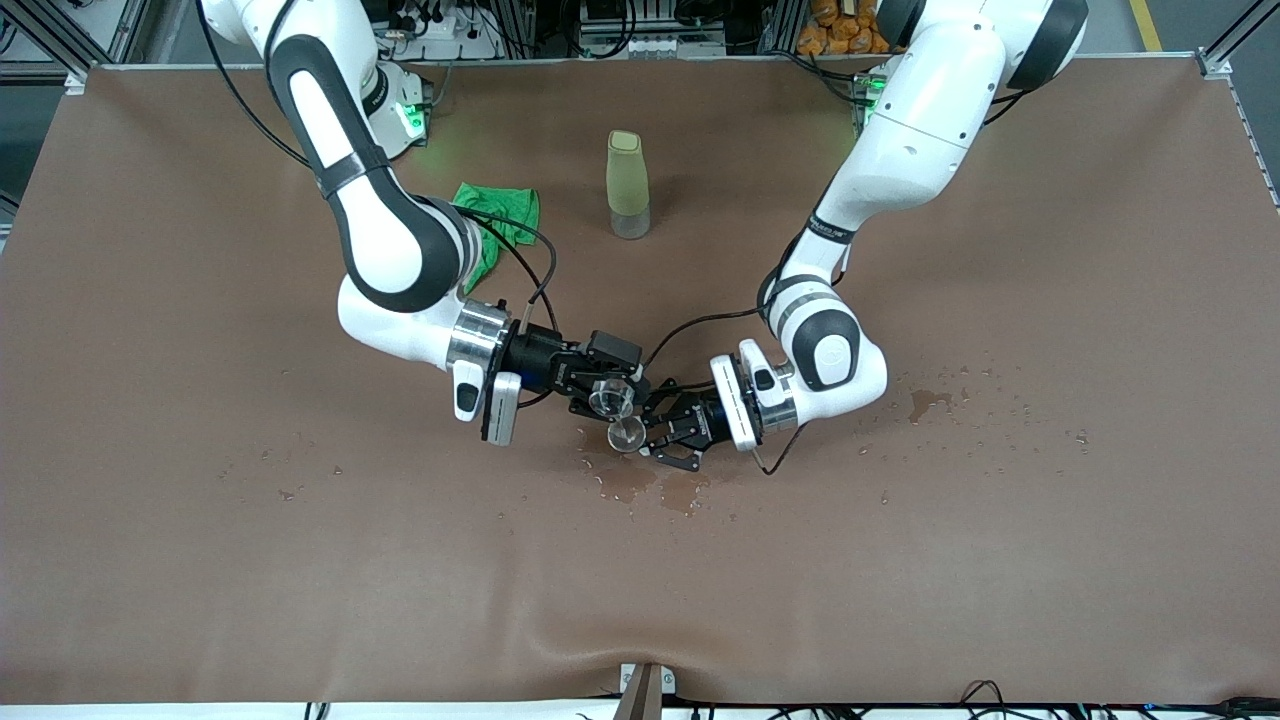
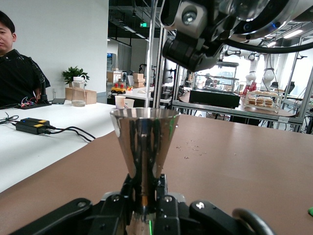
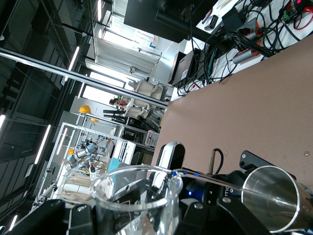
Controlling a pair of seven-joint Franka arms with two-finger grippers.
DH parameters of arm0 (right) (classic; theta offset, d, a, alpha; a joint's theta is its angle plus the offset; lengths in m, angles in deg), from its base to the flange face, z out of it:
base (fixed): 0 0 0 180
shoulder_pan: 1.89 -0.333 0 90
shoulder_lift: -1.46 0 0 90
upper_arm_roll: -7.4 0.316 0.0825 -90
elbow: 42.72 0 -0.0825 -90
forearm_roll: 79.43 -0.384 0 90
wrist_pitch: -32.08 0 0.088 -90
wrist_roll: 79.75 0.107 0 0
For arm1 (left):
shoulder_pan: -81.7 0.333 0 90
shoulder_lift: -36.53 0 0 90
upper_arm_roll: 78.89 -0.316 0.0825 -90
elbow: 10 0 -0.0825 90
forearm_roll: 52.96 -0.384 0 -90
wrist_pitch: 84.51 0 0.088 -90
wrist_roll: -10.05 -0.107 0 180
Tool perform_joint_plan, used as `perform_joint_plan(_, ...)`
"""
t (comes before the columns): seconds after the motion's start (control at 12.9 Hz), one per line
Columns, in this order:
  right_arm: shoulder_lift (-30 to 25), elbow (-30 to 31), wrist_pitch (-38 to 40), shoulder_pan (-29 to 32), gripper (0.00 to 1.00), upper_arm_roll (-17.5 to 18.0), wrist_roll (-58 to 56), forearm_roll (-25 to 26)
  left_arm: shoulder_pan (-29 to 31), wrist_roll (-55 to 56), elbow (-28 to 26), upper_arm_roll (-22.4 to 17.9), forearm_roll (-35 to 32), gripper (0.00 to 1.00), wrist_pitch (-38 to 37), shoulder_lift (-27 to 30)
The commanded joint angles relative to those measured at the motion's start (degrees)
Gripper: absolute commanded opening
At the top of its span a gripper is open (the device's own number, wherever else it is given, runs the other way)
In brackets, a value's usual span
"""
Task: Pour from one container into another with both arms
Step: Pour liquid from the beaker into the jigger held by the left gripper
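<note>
- Over the wet patch mid-table, my right gripper (image 1: 603,392) is clenching the glass cup (image 1: 610,398), tipping it.
- My left gripper (image 1: 650,437) is gripping the steel jigger (image 1: 627,435) just beneath.
- Pouring is underway; setting down is remaining.

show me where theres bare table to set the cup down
Widest bare table lies nearer the front camera than the puddle. Also open between the bottle and both grippers. Crowded where the right gripper holds the glass cup over the left gripper holding the jigger.
</note>
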Motion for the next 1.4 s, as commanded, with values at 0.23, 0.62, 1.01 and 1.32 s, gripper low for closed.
perform_joint_plan(0.23, 0.46, -1.16, -0.41, -0.70, 0.00, -0.45, 0.89, -1.43, -0.51, -1.06, 1.49, -0.14, 2.07, 0.00, 0.40, -1.05)
perform_joint_plan(0.62, 0.46, -1.16, -0.41, -0.88, 0.00, -0.45, 2.38, -1.43, -0.51, -1.06, 1.49, -0.14, 2.07, 0.00, 0.40, -1.14)
perform_joint_plan(1.01, 0.37, -1.16, -0.41, -1.06, 0.00, -0.45, 4.58, -1.43, -0.51, -1.06, 1.49, -0.14, 2.07, 0.00, 0.40, -1.14)
perform_joint_plan(1.32, 0.37, -1.16, -0.41, -1.05, 0.00, -0.45, 6.50, -1.43, -0.42, -1.06, 1.49, -0.14, 2.07, 0.00, 0.40, -1.14)
